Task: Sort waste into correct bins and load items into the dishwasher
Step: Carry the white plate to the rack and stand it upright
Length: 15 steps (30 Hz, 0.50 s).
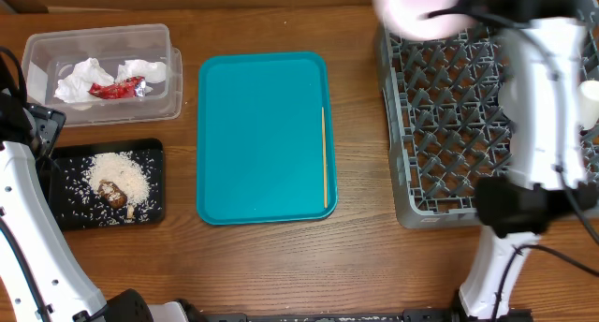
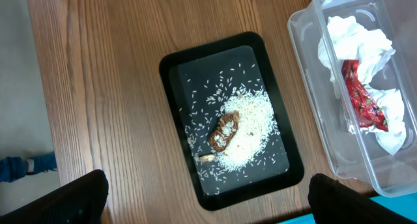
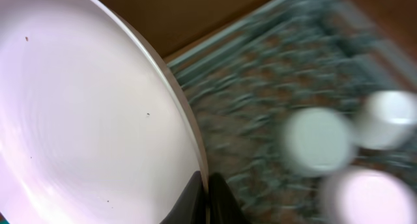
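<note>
My right gripper point(image 3: 207, 196) is shut on the rim of the pinkish-white dish point(image 3: 85, 120) and holds it tilted above the far left corner of the grey dish rack point(image 1: 440, 125); both are blurred overhead point(image 1: 416, 8). My left gripper point(image 2: 208, 208) is open and empty above the left end of the black tray point(image 2: 176, 68), which holds rice point(image 2: 251, 123) and the brown lump point(image 2: 223, 131). The clear tub point(image 1: 37, 51) holds white napkins point(image 1: 82, 77) and the red wrapper point(image 1: 117, 88). The wooden stick point(image 1: 324, 158) lies on the teal tray.
The teal tray point(image 1: 262, 135) lies in the middle between the bins and the rack. Blurred round white things point(image 3: 319, 139) stand in the rack, and a white cup point(image 1: 591, 93) shows at its right edge. My right arm point(image 1: 543, 107) crosses over the rack.
</note>
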Each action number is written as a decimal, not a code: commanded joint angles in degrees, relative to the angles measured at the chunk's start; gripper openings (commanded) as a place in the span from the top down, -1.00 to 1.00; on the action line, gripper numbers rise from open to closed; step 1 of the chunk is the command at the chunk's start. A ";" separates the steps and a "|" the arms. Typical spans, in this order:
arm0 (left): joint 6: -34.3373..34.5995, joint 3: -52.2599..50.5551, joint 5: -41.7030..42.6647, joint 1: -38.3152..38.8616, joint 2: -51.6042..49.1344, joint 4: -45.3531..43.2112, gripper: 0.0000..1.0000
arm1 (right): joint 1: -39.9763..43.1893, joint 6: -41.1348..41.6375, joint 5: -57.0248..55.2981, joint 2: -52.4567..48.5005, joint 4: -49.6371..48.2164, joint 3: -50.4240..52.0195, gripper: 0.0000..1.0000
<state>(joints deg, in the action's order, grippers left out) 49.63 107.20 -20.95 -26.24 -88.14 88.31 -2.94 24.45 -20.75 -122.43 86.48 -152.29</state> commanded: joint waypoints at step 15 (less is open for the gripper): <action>1.20 -0.13 0.20 0.11 0.39 0.09 -1.00 | 8.70 0.55 -30.23 -1.11 -23.76 29.59 0.92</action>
<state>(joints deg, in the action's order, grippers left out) 49.63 107.20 -20.95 -26.24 -88.14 88.31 5.85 24.93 -41.58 -124.31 65.17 -125.29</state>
